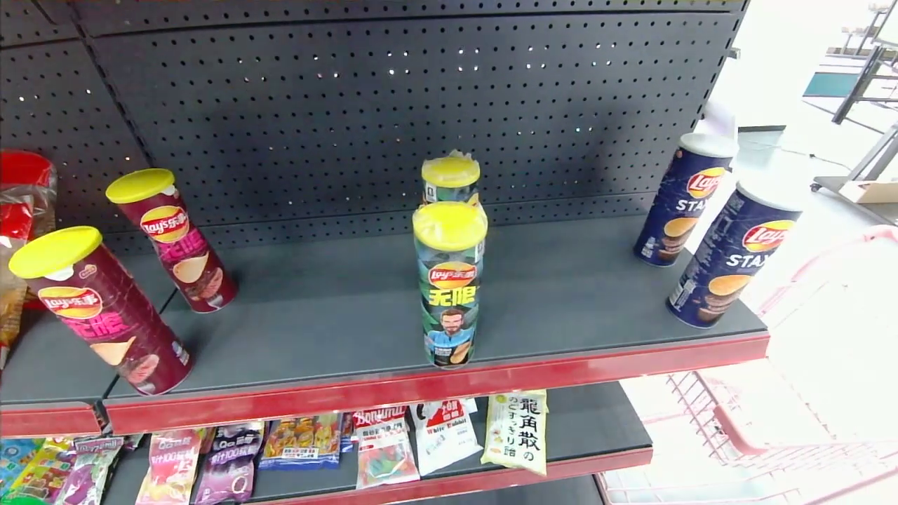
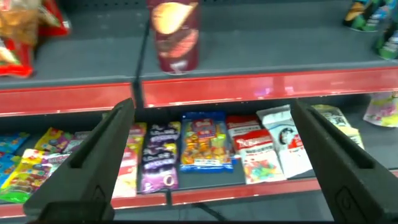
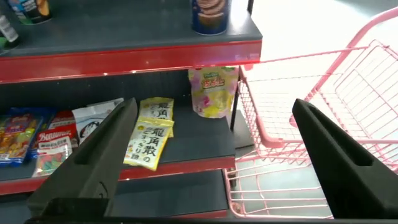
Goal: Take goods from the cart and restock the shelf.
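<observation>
The grey top shelf [image 1: 337,308] with a red front edge carries chip cans: two maroon ones [image 1: 105,312] at the left, two green ones [image 1: 449,284] in the middle, two blue ones [image 1: 729,256] at the right. The pink wire cart [image 1: 793,428] stands right of the shelf, below it. My left gripper [image 2: 212,106] is open with nothing between its fingers and faces the shelf front below a maroon can [image 2: 175,37]. My right gripper [image 3: 216,104] is also open and bare, level with the lower shelf, beside the cart [image 3: 323,124] and below a blue can [image 3: 210,15].
The lower shelf [image 1: 603,428] holds a row of candy and snack bags [image 1: 382,449], also seen as bags [image 2: 205,140] and yellow packets [image 3: 152,134]. A perforated back panel [image 1: 393,105] closes the shelf. Wide gaps lie between the can groups. Red-topped goods [image 1: 21,210] stand far left.
</observation>
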Tool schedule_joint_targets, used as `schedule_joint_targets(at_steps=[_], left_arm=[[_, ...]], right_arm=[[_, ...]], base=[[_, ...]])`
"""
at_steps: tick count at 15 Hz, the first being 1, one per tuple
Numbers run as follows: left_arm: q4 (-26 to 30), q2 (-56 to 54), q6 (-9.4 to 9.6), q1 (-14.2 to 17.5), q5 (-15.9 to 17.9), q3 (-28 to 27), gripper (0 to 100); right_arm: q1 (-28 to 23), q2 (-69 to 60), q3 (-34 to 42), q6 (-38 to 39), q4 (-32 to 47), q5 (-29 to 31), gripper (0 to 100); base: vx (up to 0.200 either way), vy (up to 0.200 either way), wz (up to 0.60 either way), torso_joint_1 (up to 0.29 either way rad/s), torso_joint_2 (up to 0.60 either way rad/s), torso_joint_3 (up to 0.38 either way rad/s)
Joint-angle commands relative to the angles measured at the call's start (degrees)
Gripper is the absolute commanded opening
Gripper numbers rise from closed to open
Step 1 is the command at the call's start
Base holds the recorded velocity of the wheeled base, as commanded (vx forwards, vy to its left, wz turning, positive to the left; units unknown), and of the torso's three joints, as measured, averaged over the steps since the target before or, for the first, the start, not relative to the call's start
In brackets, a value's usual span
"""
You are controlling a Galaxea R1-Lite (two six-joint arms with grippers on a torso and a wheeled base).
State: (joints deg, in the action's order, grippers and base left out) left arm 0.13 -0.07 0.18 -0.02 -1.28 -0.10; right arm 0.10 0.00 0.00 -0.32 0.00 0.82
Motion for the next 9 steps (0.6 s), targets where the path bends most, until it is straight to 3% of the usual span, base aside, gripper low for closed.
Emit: schedule_joint_targets(at_steps=[1,4,7,9], left_arm=[[0.04,0.07,-0.01,-0.06,-0.04,0.01,100],[0.04,0.07,-0.01,-0.06,-0.04,0.01,100],[0.04,0.07,-0.01,-0.06,-0.04,0.01,100],[0.04,0.07,-0.01,-0.06,-0.04,0.01,100]], right_arm=[[-0.01,0.09,0.0,-0.03,-0.09,-0.03,100],[-0.01,0.09,0.0,-0.03,-0.09,-0.03,100],[-0.01,0.09,0.0,-0.03,-0.09,-0.03,100],[-0.01,0.09,0.0,-0.03,-0.09,-0.03,100]], base=[[0.0,0.0,0.0,0.0,0.0,0.0],[0.0,0.0,0.0,0.0,0.0,0.0],[0.0,0.0,0.6,-0.002,0.0,-0.001],[0.0,0.0,0.0,0.0,0.0,0.0]])
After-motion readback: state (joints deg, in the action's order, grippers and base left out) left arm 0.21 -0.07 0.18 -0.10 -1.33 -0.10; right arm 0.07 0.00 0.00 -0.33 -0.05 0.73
